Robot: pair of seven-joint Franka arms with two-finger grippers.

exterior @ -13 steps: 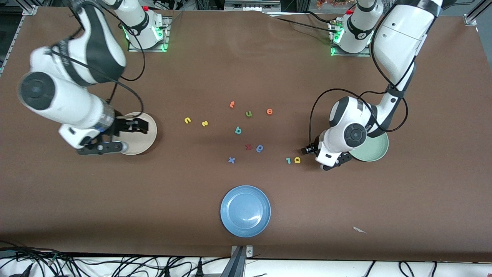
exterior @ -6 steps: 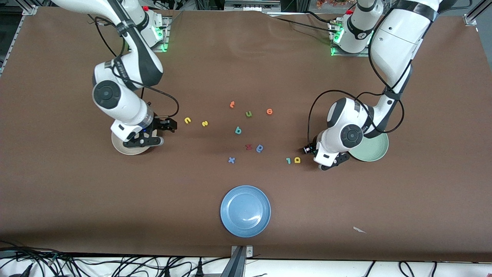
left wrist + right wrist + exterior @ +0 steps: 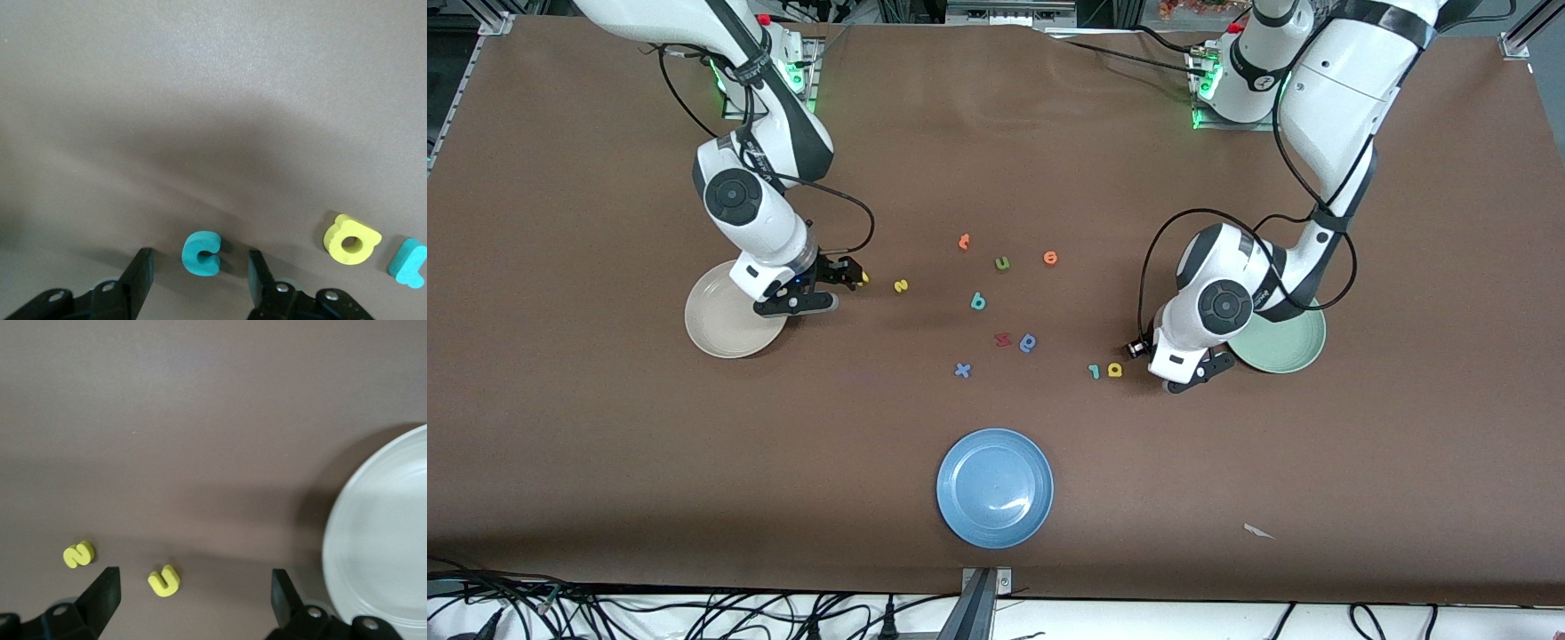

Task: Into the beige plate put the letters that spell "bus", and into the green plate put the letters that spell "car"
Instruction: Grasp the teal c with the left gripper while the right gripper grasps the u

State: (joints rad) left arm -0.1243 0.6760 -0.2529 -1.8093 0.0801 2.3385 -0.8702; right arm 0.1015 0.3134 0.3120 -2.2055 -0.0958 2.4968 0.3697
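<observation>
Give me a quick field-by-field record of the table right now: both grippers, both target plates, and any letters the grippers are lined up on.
left gripper: low over table, jaws apart either side of teal c, not yet touching
right gripper: open, over yellow u
yellow s: on table beside yellow u
beige plate: no letters visible in it
green plate: partly hidden by left arm

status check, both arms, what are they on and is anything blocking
Left end effector open, straddling teal c, not gripped. Right end effector open over yellow u, beside beige plate. Nothing blocking.
</observation>
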